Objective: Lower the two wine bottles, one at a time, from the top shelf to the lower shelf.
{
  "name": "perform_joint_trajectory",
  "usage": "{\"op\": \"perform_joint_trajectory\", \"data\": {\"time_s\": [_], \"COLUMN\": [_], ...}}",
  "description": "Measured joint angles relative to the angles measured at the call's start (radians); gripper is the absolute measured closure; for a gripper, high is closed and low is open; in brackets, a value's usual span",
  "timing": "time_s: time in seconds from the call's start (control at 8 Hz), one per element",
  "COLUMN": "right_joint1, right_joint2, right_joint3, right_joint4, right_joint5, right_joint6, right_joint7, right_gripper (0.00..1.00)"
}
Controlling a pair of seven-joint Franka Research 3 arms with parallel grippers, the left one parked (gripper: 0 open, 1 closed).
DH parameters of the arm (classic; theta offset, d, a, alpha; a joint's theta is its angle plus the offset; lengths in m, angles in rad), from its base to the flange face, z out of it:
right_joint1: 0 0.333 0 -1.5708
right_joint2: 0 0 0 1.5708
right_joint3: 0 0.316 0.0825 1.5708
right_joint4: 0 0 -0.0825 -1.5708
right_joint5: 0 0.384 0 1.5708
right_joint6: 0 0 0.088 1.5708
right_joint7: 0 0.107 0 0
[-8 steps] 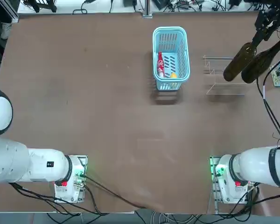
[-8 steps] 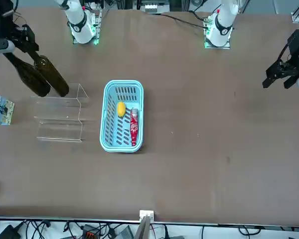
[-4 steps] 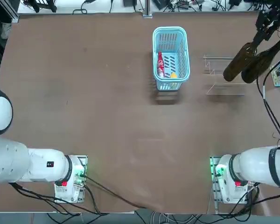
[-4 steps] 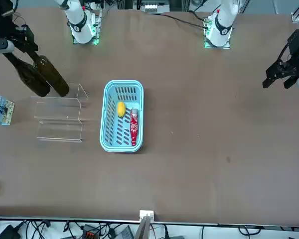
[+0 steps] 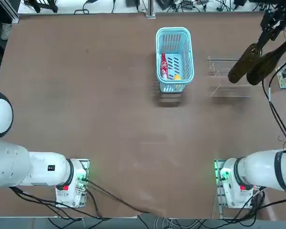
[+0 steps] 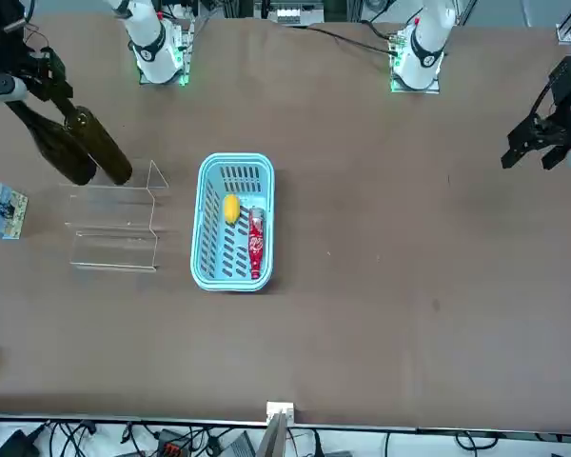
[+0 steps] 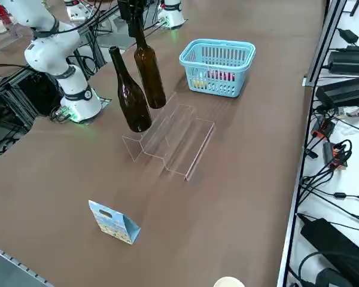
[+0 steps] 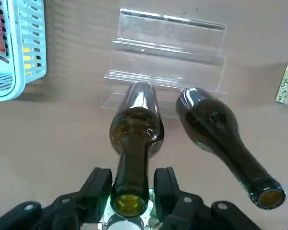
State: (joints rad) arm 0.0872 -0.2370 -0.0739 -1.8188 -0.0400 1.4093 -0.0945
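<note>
Right claw [image 8: 132,184] sat up at the mouth of the wine bottle nearer the basket [image 8: 137,127], straddling its neck. It wasn't clamped on but easing open; the neck didn't fill the space and left a gap.

What changed vs. a sec ago? Practically nothing to see: arm in the same spot, both bottles where they were, upright, no lift, no tilt. So, by my read, step one hadn't got going yet, and neither bottle had come down.

Second wine bottle [image 8: 211,120] stood just beside the first, on the side away from the basket, untouched, bodies close but apart.

Both looked to be on the top shelf [image 7: 149,134], the robot-side level of the clear stand. Beyond it the lower shelf [image 7: 179,143] lay bare, room for two.

Next move, I'd say: firm hold on the neck, straight up, over the step, down onto that narrow ledge. Risk: tall glass, smooth acrylic, and the neighbour close enough to get clipped.

Off to the side, the blue basket [image 5: 174,33] w/ the small red bottle [image 5: 164,66] played no part.
</note>
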Motion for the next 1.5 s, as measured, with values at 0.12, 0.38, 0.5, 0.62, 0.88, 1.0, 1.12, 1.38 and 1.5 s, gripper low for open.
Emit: {"op": "perform_joint_trajectory", "data": {"time_s": [0.12,0.38,0.5,0.62,0.88,1.0,1.12,1.38,1.5], "right_joint1": [0.0,0.0,0.0,0.0,0.001,0.001,0.002,0.003,0.003], "right_joint2": [0.0,0.0,0.0,0.0,0.0,0.002,0.011,0.065,0.109], "right_joint3": [0.0,0.0,0.0,0.0,0.0,0.0,0.0,0.0,-0.001], "right_joint4": [0.0,0.0,0.0,0.001,0.001,0.005,0.023,0.108,0.156], "right_joint5": [0.0,0.0,0.0,-0.001,-0.001,-0.001,-0.001,-0.001,-0.001], "right_joint6": [0.001,0.001,0.001,0.002,0.009,0.02,0.032,0.039,0.047], "right_joint7": [0.0,0.0,0.0,0.0,0.0,0.0,-0.003,-0.06,-0.109], "right_gripper": [0.44,0.48,0.51,0.58,0.62,0.62,0.62,0.62,0.62]}}
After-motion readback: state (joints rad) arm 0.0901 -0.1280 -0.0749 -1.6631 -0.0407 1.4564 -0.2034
